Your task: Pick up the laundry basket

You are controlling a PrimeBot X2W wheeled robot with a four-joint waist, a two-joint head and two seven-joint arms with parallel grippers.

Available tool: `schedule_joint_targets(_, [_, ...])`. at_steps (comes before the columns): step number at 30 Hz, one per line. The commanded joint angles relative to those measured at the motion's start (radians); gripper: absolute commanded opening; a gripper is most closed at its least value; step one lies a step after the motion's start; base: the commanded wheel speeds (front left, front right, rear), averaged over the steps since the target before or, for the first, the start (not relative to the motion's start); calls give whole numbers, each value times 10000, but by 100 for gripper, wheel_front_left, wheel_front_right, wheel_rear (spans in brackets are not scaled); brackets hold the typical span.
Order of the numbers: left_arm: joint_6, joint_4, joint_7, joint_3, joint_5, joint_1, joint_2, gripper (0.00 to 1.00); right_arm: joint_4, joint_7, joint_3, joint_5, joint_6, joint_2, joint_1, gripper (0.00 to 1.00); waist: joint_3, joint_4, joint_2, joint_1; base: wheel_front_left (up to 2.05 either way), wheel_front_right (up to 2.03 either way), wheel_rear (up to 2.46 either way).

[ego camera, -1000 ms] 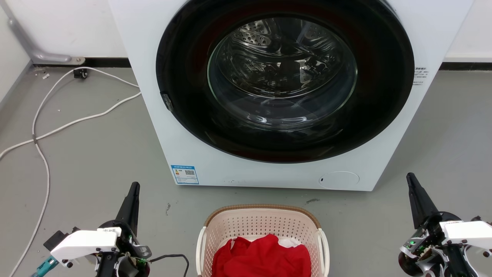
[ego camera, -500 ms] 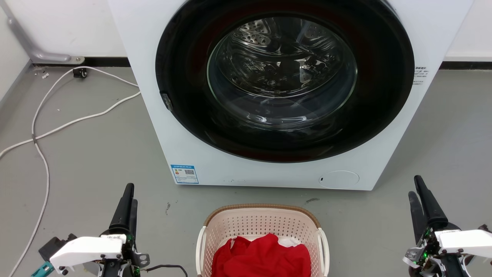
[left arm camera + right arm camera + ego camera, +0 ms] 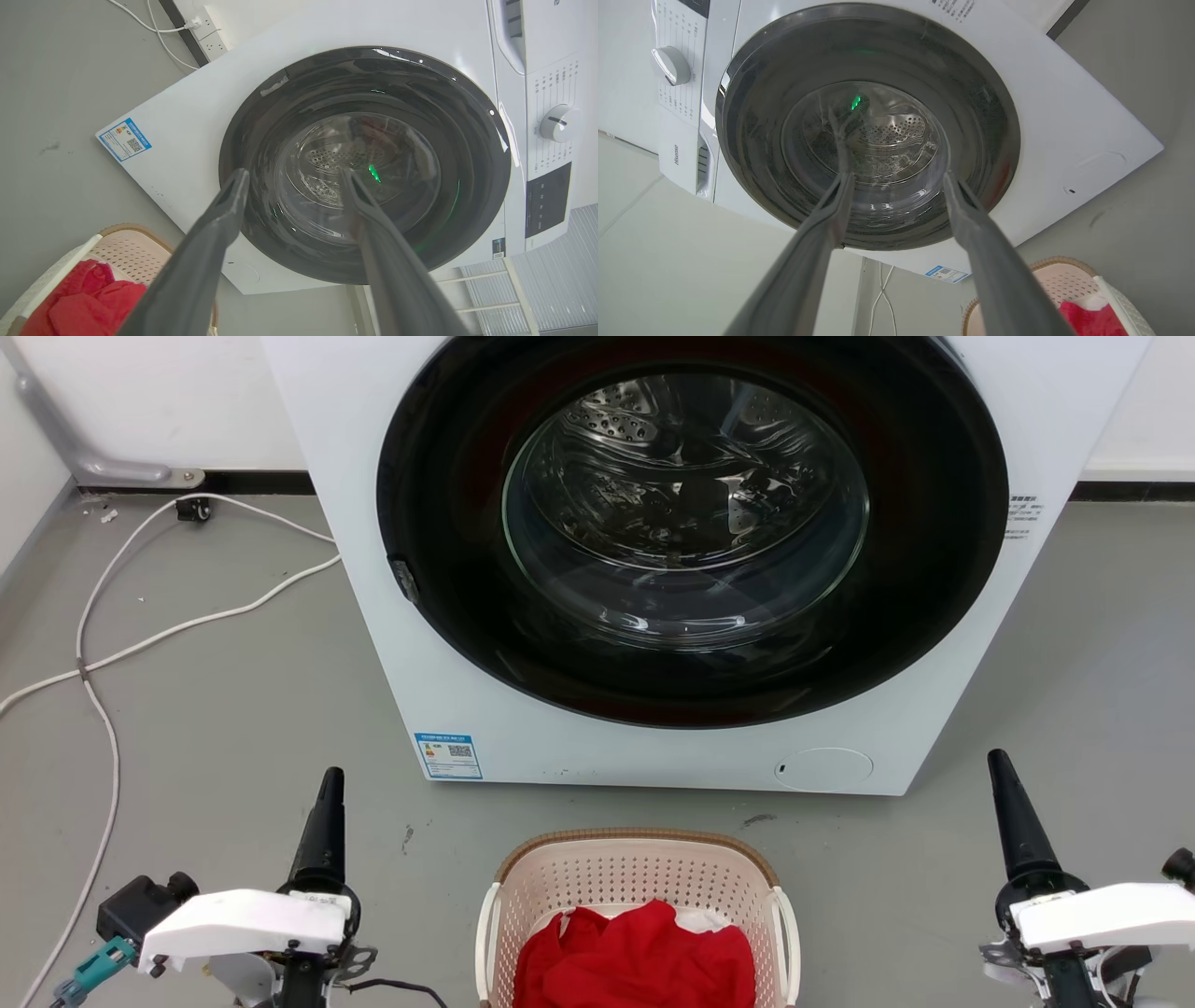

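Turned edge-on since earlier, our left gripper [image 3: 294, 173] and right gripper [image 3: 897, 176] flank the laundry basket [image 3: 635, 882], fingers apart, grasping nothing yet.

Grey floor [image 3: 233, 728]: washing machine [image 3: 691, 551], laundry basket [image 3: 635, 877] just before it, white cable [image 3: 83, 669] left.

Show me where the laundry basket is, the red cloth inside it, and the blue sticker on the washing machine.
laundry basket [image 3: 635, 882]: head view, on its perforated far wall.
red cloth [image 3: 635, 961]: head view, middle of the bunched fabric.
blue sticker [image 3: 448, 757]: head view, centre of the label.
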Motion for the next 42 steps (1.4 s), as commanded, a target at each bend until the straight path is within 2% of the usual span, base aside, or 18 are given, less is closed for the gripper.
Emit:
schedule_joint_targets(1, [91, -260, -94, -59, 380, -42, 24, 100, -261, -109, 21, -419, 0, -32, -42, 100, 3, 0, 0, 0, 0, 0, 0])
schedule_joint_targets(19, [604, -729, -751, -399, 3148, 203, 26, 100, -739, -761, 253, -3792, 0, -31, 336, 100, 29, 8, 0, 0, 0, 0, 0])
schedule_joint_targets(42, [743, -1160, -1438, -631, 5617, 475, 28, 100, -1174, -1448, 388, -6910, 0, -30, 736, 100, 71, 14, 0, -1, 0, 0, 0])
